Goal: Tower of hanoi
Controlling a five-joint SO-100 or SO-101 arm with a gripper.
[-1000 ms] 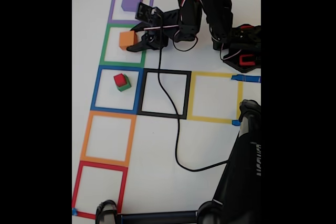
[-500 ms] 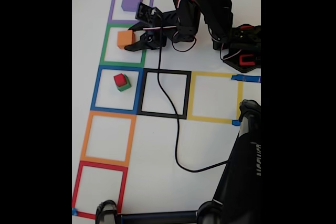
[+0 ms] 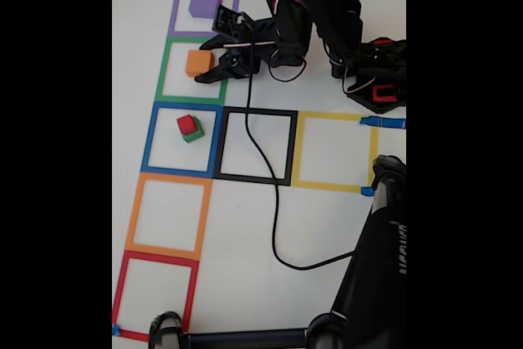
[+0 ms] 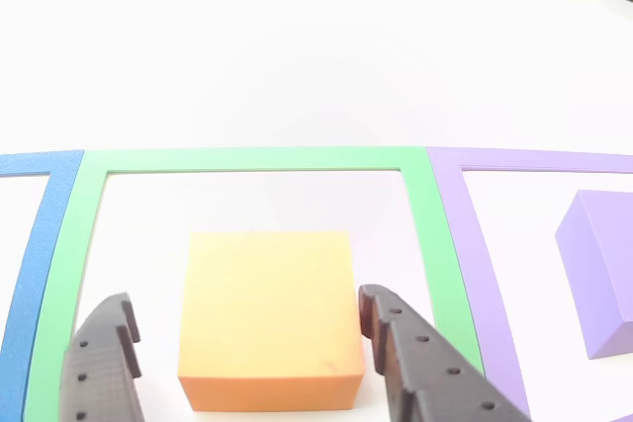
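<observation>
My bench is a hobby or lab setup — white table (image 3: pixel 327 226) marked with coloured tape squares (image 3: pixel 167 217), black cable (image 3: pixel 274 210) trailing lower right.

Arm: we see our black five-joint arm (image 3: pixel 306 6) reaching from its base at the right of the fixed view toward the left, bent low over the table.
Gripper: our black two-finger gripper (image 3: pixel 206 61) (image 4: pixel 242 328) is spread.
Fingers: one dark, dimpled finger (image 4: pixel 104 363) left, the other right in the other view.
</observation>
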